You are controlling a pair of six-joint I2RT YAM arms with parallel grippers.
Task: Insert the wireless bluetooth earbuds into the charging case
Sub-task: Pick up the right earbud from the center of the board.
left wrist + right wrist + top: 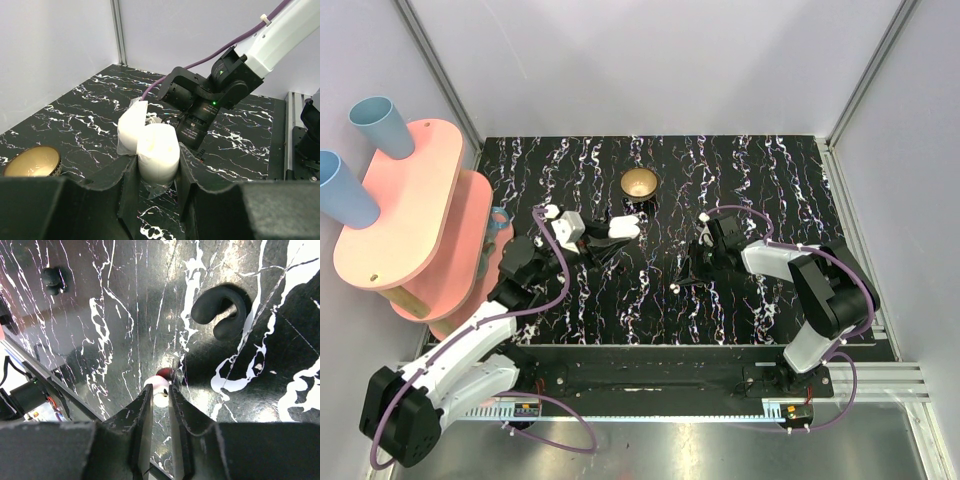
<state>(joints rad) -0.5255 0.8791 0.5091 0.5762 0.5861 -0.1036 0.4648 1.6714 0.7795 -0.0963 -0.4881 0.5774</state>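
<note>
My left gripper (612, 240) is shut on the white charging case (623, 228), held well above the marbled table. In the left wrist view the case (159, 152) sits between the fingers (127, 192) with its lid (130, 131) swung open to the left. My right gripper (682, 280) points down at the table, right of the case. In the right wrist view its narrow jaws (161, 399) stand part open at a small white earbud (161, 388) with a red tip, at the table surface. It shows as a white speck (674, 288) from above. I cannot find the second earbud.
A brass bowl (639, 183) stands behind the case and also shows in the left wrist view (31, 162). A black C-shaped piece (220, 310) and a small black lump (52, 279) lie on the table near the right gripper. Pink shelves with blue cups (380, 125) stand at the left.
</note>
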